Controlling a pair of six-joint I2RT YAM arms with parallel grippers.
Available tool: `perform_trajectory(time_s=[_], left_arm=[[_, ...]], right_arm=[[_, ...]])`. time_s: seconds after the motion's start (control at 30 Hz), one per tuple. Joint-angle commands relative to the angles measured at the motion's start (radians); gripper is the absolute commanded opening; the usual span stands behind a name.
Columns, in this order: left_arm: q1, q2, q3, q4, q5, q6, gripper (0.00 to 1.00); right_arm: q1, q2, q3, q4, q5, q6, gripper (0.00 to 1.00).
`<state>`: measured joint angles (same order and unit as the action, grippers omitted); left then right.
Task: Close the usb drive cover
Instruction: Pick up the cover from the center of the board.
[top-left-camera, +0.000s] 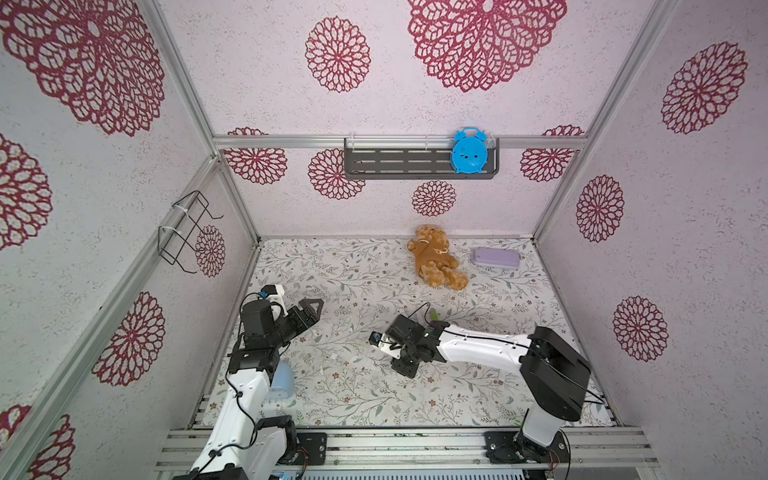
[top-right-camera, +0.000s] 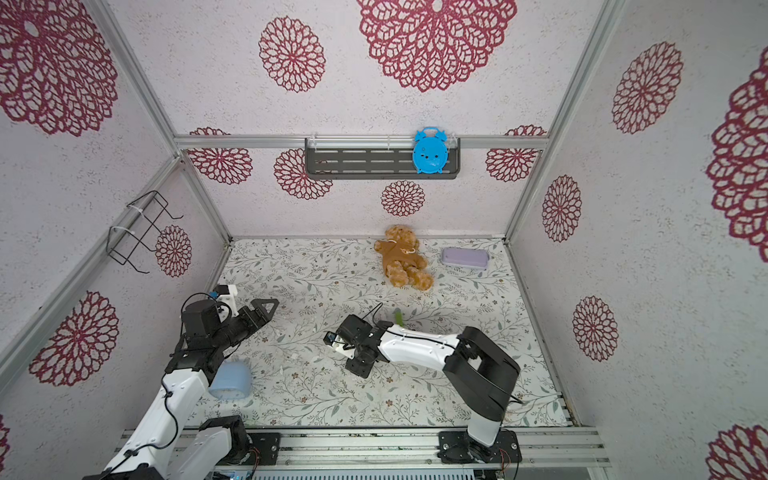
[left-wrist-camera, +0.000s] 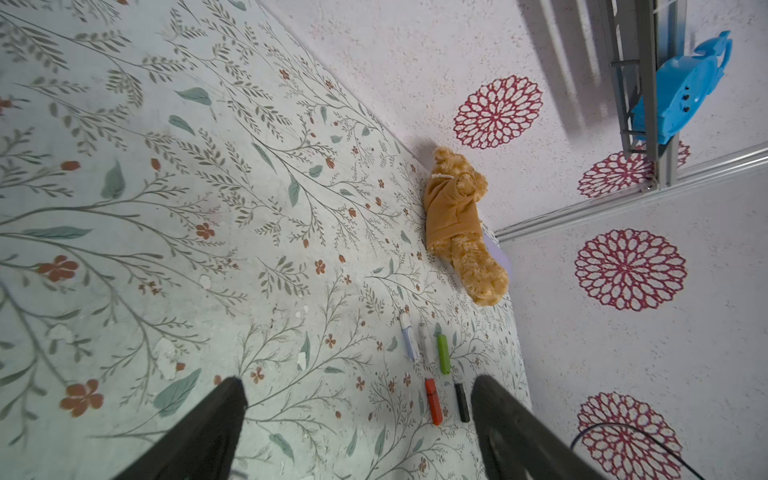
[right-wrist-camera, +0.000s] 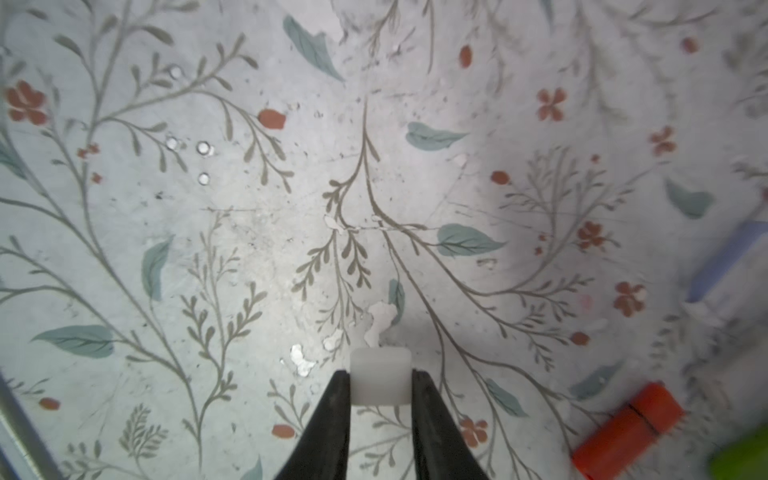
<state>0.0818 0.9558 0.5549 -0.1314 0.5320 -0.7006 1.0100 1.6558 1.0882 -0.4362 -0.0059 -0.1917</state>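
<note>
Table (top-left-camera: 332, 399), floral cover, viewed from its near edge. Left gripper (left-wrist-camera: 359, 380) near the left edge: jaws wide apart, empty. Right gripper (right-wrist-camera: 380, 380) over the table's middle: jaws closed on a white cap (right-wrist-camera: 380, 365), pinched across two opposite sides; which way its mouth faces does not show. Bear (top-left-camera: 436, 257) by the far edge, well apart from the work. Five drives lie in a cluster near the middle, just beside the right gripper: blue drive (left-wrist-camera: 409, 343), grey drive (left-wrist-camera: 424, 345), green drive (left-wrist-camera: 443, 353), red drive (left-wrist-camera: 433, 401), black drive (left-wrist-camera: 461, 402). Which one lacks its cover is too small to tell; the cap's colour suggests the blue drive or the grey drive. Handling, as a judgement: cap and drives look light, stiff and smooth, so the cap may twist or slip in the pinch, and a loose drive would likely skate across the table when pushed. Its body wants bracing at the rear half, plug end left free.
</note>
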Motion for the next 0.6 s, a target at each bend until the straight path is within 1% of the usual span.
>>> perform_trajectory(time_s=[0.0,0.07,0.2,0.27,0.33,0.43,0.57], left_arm=[[-0.077,0.06,0.034,0.09,0.126,0.005,0.87],[-0.138,0.109,0.055,0.116,0.168,0.012,0.86],[-0.265,0.204,0.091,0.212,0.281,-0.001,0.81],[-0.322,0.243,0.113,0.241,0.322,-0.002,0.8],[-0.372,0.284,0.137,0.244,0.357,0.01,0.77],[-0.416,0.333,0.153,0.259,0.402,0.012,0.73],[-0.454,0.391,0.173,0.262,0.459,0.017,0.68]], right_arm=[[-0.024,-0.138,-0.027,0.09,0.043,-0.032,0.28],[-0.031,-0.196,-0.052,0.114,0.06,-0.049,0.27],[-0.035,-0.3,-0.109,0.185,0.103,-0.088,0.26],[-0.035,-0.333,-0.131,0.212,0.117,-0.103,0.26],[-0.036,-0.36,-0.146,0.233,0.131,-0.112,0.26],[-0.036,-0.381,-0.156,0.254,0.143,-0.115,0.26],[-0.034,-0.389,-0.158,0.276,0.152,-0.117,0.26]])
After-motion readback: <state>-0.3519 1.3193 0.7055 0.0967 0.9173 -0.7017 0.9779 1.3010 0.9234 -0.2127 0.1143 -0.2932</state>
